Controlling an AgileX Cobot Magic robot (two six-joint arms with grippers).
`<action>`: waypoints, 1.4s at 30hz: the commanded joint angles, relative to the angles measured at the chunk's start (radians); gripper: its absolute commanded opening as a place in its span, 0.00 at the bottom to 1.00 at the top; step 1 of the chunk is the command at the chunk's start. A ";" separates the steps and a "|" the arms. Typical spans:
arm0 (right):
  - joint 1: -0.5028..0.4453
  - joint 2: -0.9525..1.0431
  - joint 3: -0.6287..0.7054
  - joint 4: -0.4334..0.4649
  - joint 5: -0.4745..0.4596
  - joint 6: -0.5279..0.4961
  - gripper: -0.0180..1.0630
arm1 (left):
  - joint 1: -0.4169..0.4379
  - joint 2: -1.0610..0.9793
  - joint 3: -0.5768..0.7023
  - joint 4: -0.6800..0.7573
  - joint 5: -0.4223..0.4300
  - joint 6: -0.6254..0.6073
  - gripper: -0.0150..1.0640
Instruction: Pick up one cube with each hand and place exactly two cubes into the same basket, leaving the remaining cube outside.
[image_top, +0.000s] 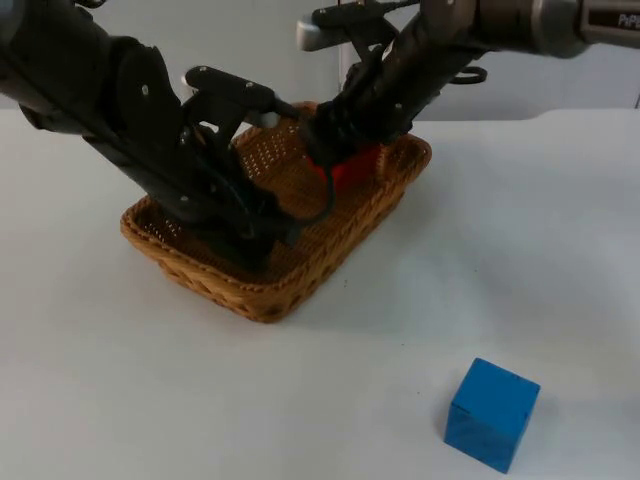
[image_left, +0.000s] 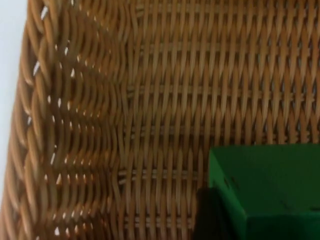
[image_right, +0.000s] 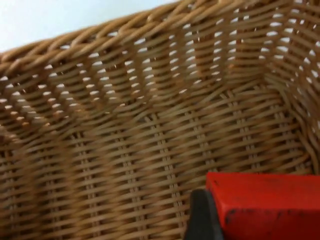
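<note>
Inside basket (image_top: 372, 215): red cube (image_top: 352, 168), green cube (image_left: 265, 190).

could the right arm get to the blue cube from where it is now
Probably yes. The blue cube sits alone on the white table, outside the basket, on the right arm's side. But the right gripper is down in the basket at the red cube.

1. a wicker basket (image_top: 270, 285), light brown and rectangular, sits on the white desk (image_top: 120, 400), turned at an angle.
2. a green cube (image_left: 270, 185) is inside the basket, low over its woven floor, near one side wall.
3. a red cube (image_top: 352, 168) is inside the basket too, close to its far corner.
4. a blue cube (image_top: 491, 413) lies on the desk, well apart from the basket, resting flat.
</note>
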 joint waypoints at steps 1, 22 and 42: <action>0.005 0.001 -0.005 0.010 -0.013 0.002 0.02 | -0.003 -0.002 -0.005 0.005 -0.016 -0.001 0.01; 0.005 0.015 -0.005 0.031 0.012 -0.003 0.57 | -0.003 -0.001 -0.005 0.003 -0.005 -0.004 0.31; 0.003 -0.260 -0.007 -0.002 0.050 0.009 0.65 | -0.003 -0.218 -0.005 0.007 0.071 -0.004 0.81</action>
